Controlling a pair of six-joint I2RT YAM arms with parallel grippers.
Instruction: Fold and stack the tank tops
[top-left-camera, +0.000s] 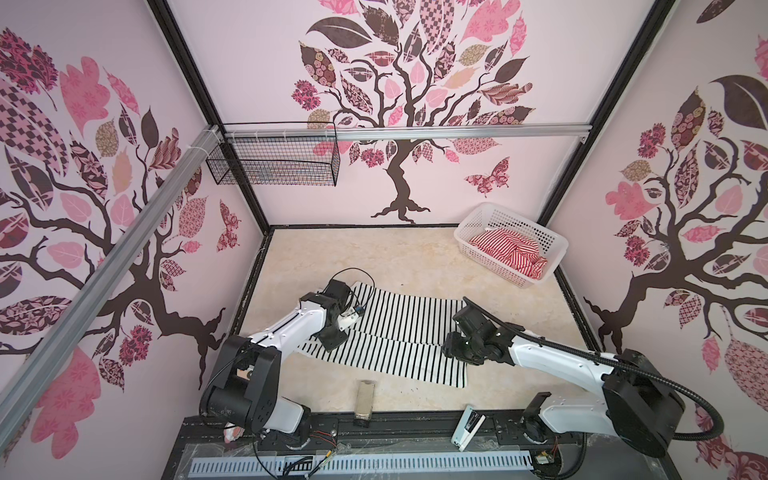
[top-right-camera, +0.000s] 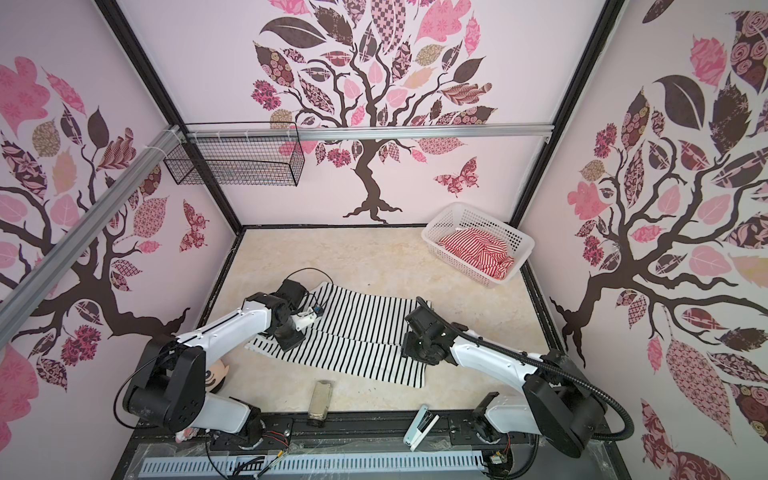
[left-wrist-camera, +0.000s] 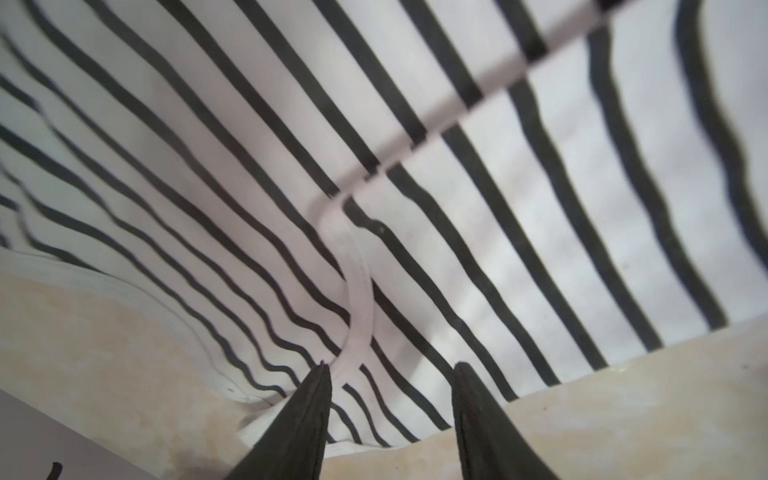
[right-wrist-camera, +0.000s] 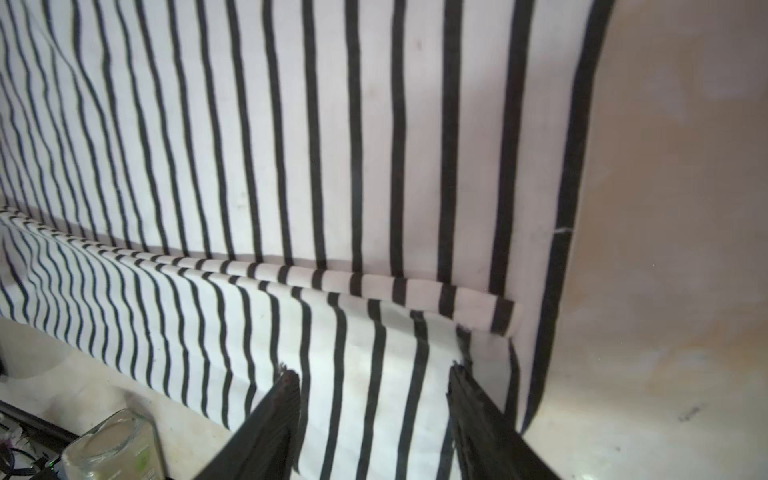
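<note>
Nearest, at the front edge of the table (top-left-camera: 415, 257), a clear glass container (top-left-camera: 365, 401) lies lengthwise, its near end reaching the black rail. A small white device (top-left-camera: 468, 428) rests on that rail to its right.

Just beyond them, the black-and-white tank top (top-left-camera: 399, 328) lies spread flat in the middle of the table. Its stripes run front to back, and a long fold line crosses it from side to side, so one layer overlaps another.

The left claw (left-wrist-camera: 392, 368) hangs over the garment's left end, near a curved band of white trim (left-wrist-camera: 359, 291). In the left wrist view its two dark fingers stand apart with striped cloth showing through the gap and nothing pinched, so it is released. The right claw (right-wrist-camera: 372, 370) is over the right end, close to the corner where the folded edge stops. Its fingers are likewise parted above the cloth and grip nothing.

Farther back, in the far right corner of the table, the white lattice basket (top-left-camera: 521, 227) holds the red-and-white tank top (top-left-camera: 509, 251). It sits crumpled in a heap, well apart from the other garment.

Farthest, a black wire basket (top-left-camera: 274, 162) hangs on the back wall, up at the left.
</note>
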